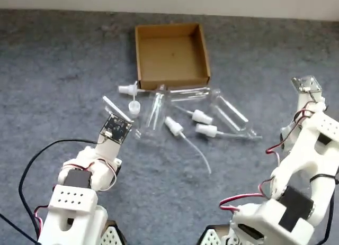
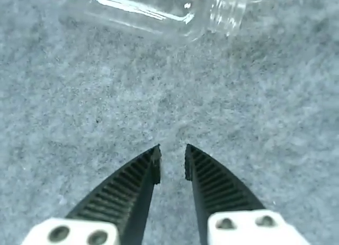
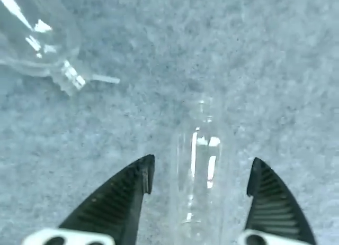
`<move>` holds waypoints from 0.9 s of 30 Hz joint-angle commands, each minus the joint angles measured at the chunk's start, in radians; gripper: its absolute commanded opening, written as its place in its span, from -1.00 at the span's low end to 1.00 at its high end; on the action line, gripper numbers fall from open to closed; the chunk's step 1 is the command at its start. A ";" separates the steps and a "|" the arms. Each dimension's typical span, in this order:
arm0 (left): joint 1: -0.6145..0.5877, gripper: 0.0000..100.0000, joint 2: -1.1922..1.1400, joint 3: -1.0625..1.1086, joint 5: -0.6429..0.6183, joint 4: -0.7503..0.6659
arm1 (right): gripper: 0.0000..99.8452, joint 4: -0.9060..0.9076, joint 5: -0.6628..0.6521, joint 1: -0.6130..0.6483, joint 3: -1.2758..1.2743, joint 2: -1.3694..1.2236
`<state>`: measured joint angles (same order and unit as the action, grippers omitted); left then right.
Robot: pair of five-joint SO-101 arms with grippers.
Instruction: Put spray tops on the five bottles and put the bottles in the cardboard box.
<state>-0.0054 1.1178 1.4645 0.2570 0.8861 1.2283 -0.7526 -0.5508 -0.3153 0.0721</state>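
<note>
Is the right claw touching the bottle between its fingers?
Apart. The right wrist view shows carpet on both sides between the bottle and the right gripper's open fingers.

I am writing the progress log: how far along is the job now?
Done: nothing yet; the cardboard box is empty. Bottles and spray tops lie loose on the carpet, seemingly none joined. In hand: the right gripper stands open around one lying bottle, not clamped. Remaining: fit the tops and box every bottle.
</note>
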 commanded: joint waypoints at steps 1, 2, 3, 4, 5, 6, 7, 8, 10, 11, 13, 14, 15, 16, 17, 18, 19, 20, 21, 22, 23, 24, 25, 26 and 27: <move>0.016 -0.85 -0.002 -0.005 -0.008 -0.015 | -0.51 0.008 0.012 0.007 0.113 -0.067; 0.016 -0.85 -0.002 -0.005 -0.008 -0.015 | -0.51 0.008 0.012 0.005 0.145 -0.107; 0.016 -0.85 -0.002 -0.005 -0.008 -0.015 | -0.51 0.010 0.012 0.005 0.182 -0.150; 0.016 -0.85 -0.002 -0.005 -0.008 -0.015 | -0.51 0.018 0.012 0.004 0.213 -0.188; 0.016 -0.85 -0.002 -0.005 -0.008 -0.015 | -0.51 0.044 0.012 0.004 0.242 -0.228; 0.016 -0.85 -0.002 -0.005 -0.008 -0.015 | -0.51 0.079 0.012 0.004 0.269 -0.263; 0.016 -0.85 -0.002 -0.005 -0.008 -0.015 | -0.51 0.108 0.012 0.004 0.289 -0.292; 0.016 -0.85 -0.002 -0.005 -0.008 -0.015 | -0.51 0.134 0.012 0.004 0.308 -0.315; 0.016 -0.85 -0.002 -0.005 -0.008 -0.015 | -0.51 0.157 0.009 0.004 0.323 -0.337; 0.016 -0.85 -0.002 -0.005 -0.008 -0.015 | -0.51 0.156 0.008 0.004 0.321 -0.341; 0.016 -0.85 -0.002 -0.005 -0.008 -0.015 | -0.51 0.156 0.008 0.002 0.314 -0.346; 0.016 -0.85 -0.002 -0.005 -0.008 -0.015 | -0.51 0.154 0.006 -0.002 0.300 -0.346; 0.016 -0.85 -0.002 -0.005 -0.008 -0.015 | -0.51 0.150 -0.003 -0.004 0.285 -0.346; 0.016 -0.85 -0.002 -0.005 -0.008 -0.015 | -0.51 0.134 -0.014 -0.005 0.268 -0.346; 0.016 -0.85 -0.002 -0.005 -0.008 -0.015 | -0.51 0.117 -0.018 -0.008 0.249 -0.346; 0.016 -0.85 -0.002 -0.005 -0.008 -0.015 | -0.51 0.097 -0.020 -0.012 0.228 -0.346; 0.016 -0.85 -0.002 -0.005 -0.008 -0.015 | -0.51 0.074 -0.020 -0.019 0.205 -0.346; 0.016 -0.85 -0.002 -0.005 -0.008 -0.015 | -0.51 0.053 -0.020 -0.025 0.180 -0.346; 0.016 -0.85 -0.002 -0.005 -0.008 -0.015 | -0.51 0.036 -0.023 -0.030 0.154 -0.346; 0.016 -0.85 -0.002 -0.005 -0.008 -0.015 | -0.51 0.025 -0.040 -0.033 0.131 -0.346; 0.016 -0.85 -0.002 -0.005 -0.008 -0.015 | -0.50 0.018 -0.060 -0.038 0.114 -0.346; 0.016 -0.85 -0.002 -0.005 -0.008 -0.015 | -0.50 0.013 -0.077 -0.039 0.099 -0.346; 0.016 -0.85 -0.002 -0.005 -0.008 -0.015 | -0.50 0.013 -0.084 -0.039 0.090 -0.346; 0.016 -0.85 -0.002 -0.005 -0.008 -0.015 | -0.50 0.013 -0.086 -0.041 0.088 -0.346; 0.016 -0.85 -0.002 -0.005 -0.008 -0.015 | -0.50 0.013 -0.087 -0.041 0.088 -0.346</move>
<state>-0.0054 1.1178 1.4645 0.2570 0.8861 1.2559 -0.8140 -0.5769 -0.2279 -0.2854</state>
